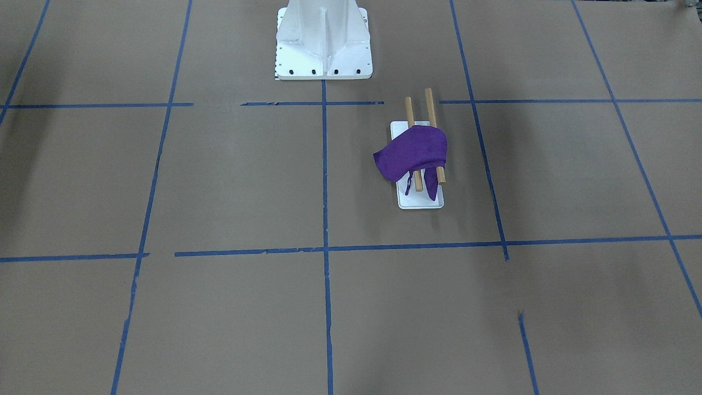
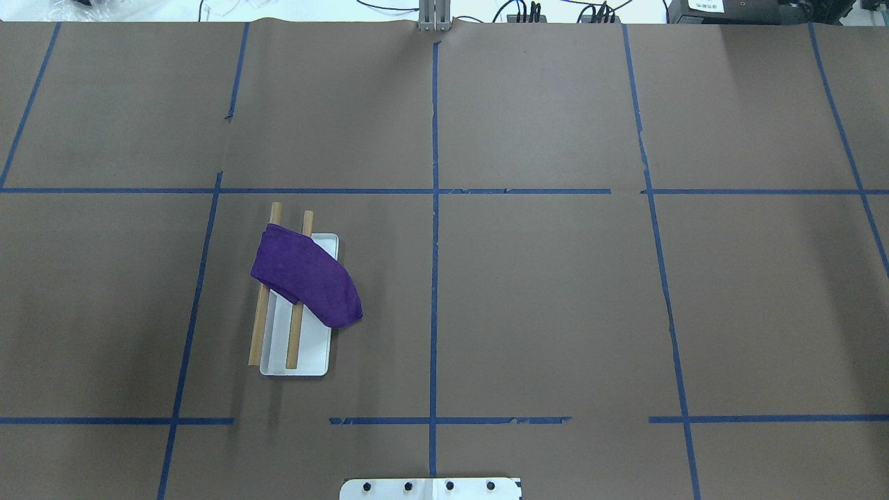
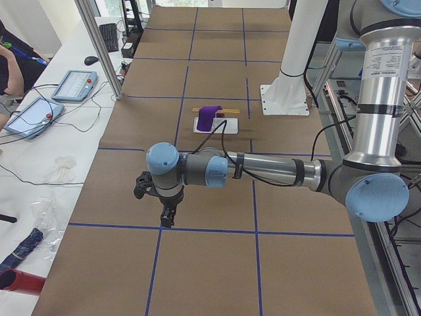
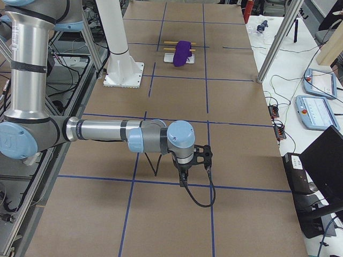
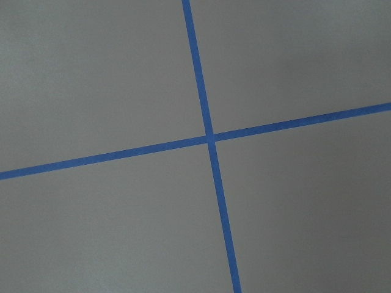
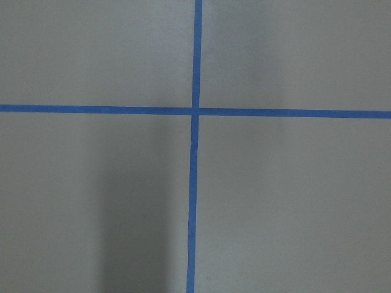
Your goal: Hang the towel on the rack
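Note:
The purple towel (image 1: 411, 153) lies draped across both wooden dowels of the rack (image 1: 430, 107), with a corner and a thin loop hanging over the white base. It also shows in the overhead view (image 2: 305, 278) on the rack (image 2: 264, 326), left of centre. Both arms are far from it. My left gripper (image 3: 168, 214) hangs over the table's left end and my right gripper (image 4: 182, 172) over the right end. I cannot tell whether either is open or shut. Both wrist views show only brown paper and blue tape.
The large white bolted pedestal (image 1: 323, 38) stands at the robot's side of the table, also seen in the overhead view (image 2: 430, 488). Blue tape lines grid the brown paper. Benches with teach pendants (image 3: 74, 85) and cables flank the far edge.

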